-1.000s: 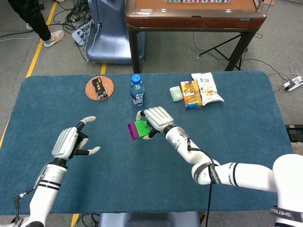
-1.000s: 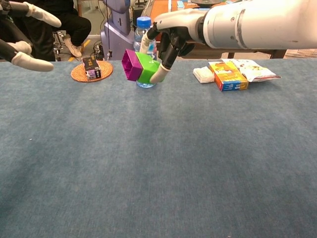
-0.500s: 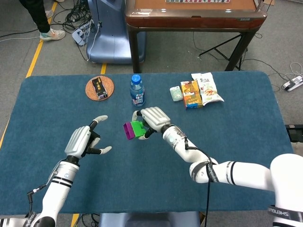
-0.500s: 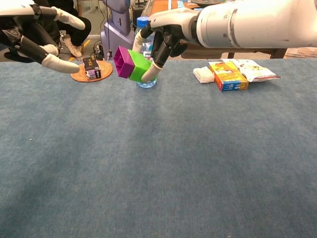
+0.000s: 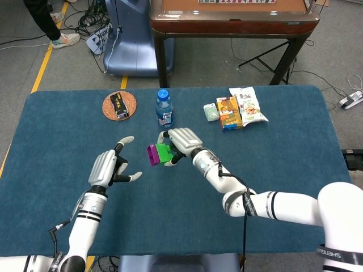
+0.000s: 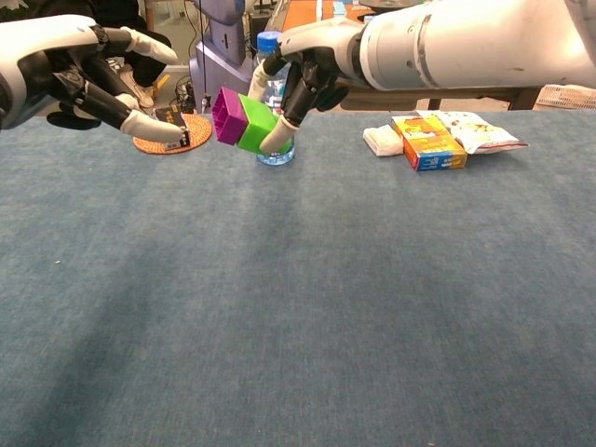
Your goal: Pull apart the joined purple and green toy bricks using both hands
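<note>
Holding the joined bricks above the blue table [image 5: 283, 170], the right hand [image 5: 182, 141] has its fingers wrapped around the green brick [image 5: 165, 153], with the purple brick [image 5: 153, 154] sticking out free on the side facing the left hand [image 5: 110, 167]. Both bricks are pressed together, tilted, clear of the cloth. In the chest view the pair hangs just in front of the water bottle [image 6: 272, 84], purple brick [image 6: 228, 115] to its left, green brick [image 6: 253, 124] under the right hand's [image 6: 312, 65] curled fingers. Left hand [image 6: 84, 74] holds nothing: fingers spread, thumb apart, palm turned toward the bricks, near them but not touching. Landmark, the water bottle [image 5: 164, 107]: upright, blue cap, just behind the bricks. Left of the bottle, a round woven coaster [image 5: 119, 105] with a small dark box on it. Right of the bottle, a cluster of snack packets [image 5: 237, 107], well apart from both hands.
</note>
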Robot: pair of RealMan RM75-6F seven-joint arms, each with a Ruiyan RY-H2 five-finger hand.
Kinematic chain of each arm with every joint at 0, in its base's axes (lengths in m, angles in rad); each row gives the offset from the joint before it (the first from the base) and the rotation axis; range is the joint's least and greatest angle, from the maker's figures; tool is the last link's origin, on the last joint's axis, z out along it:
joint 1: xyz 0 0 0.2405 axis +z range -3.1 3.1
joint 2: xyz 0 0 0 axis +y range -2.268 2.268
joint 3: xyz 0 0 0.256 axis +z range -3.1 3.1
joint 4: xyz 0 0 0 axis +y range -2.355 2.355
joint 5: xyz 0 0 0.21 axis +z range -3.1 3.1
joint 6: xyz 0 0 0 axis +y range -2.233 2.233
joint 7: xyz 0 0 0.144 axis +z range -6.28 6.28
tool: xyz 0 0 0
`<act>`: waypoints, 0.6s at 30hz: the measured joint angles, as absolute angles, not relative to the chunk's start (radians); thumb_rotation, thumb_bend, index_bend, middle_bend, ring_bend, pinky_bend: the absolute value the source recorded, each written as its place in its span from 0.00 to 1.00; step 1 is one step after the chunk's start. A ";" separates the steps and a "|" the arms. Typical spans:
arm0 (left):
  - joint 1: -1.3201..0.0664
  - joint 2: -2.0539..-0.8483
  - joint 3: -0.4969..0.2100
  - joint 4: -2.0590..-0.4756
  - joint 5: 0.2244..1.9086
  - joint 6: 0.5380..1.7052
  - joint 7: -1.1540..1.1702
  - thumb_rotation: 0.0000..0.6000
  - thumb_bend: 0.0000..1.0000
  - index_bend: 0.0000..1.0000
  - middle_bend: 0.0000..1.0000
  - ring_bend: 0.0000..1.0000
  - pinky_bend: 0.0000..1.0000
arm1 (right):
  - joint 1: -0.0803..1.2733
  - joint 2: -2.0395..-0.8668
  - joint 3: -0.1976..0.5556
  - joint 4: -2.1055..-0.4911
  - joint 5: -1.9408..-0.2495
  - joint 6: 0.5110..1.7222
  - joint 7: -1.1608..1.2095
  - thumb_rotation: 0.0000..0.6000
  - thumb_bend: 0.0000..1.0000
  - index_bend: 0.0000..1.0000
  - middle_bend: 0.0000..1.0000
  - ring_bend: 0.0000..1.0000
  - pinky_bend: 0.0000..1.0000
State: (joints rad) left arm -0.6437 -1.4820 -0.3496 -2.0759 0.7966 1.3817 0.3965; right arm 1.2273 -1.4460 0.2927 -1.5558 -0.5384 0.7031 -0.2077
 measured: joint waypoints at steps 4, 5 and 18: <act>-0.654 -1.514 -0.349 -2.061 0.787 1.408 0.423 1.00 0.00 0.19 0.97 1.00 1.00 | 1.243 -1.457 0.286 -1.551 -0.511 0.713 -0.220 1.00 0.00 0.56 1.00 1.00 1.00; -0.657 -1.526 -0.349 -2.055 0.782 1.416 0.428 1.00 0.00 0.19 0.97 1.00 1.00 | 1.246 -1.460 0.285 -1.548 -0.506 0.715 -0.222 1.00 0.00 0.56 1.00 1.00 1.00; -0.674 -1.596 -0.388 -2.024 0.716 1.453 0.446 1.00 0.00 0.19 0.97 1.00 1.00 | 1.272 -1.496 0.279 -1.518 -0.482 0.711 -0.226 1.00 0.00 0.56 1.00 1.00 1.00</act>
State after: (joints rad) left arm -0.6743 -1.5956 -0.3877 -2.0238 0.7156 1.4527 0.4460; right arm 1.2715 -1.4964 0.2788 -1.5182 -0.4818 0.7113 -0.2260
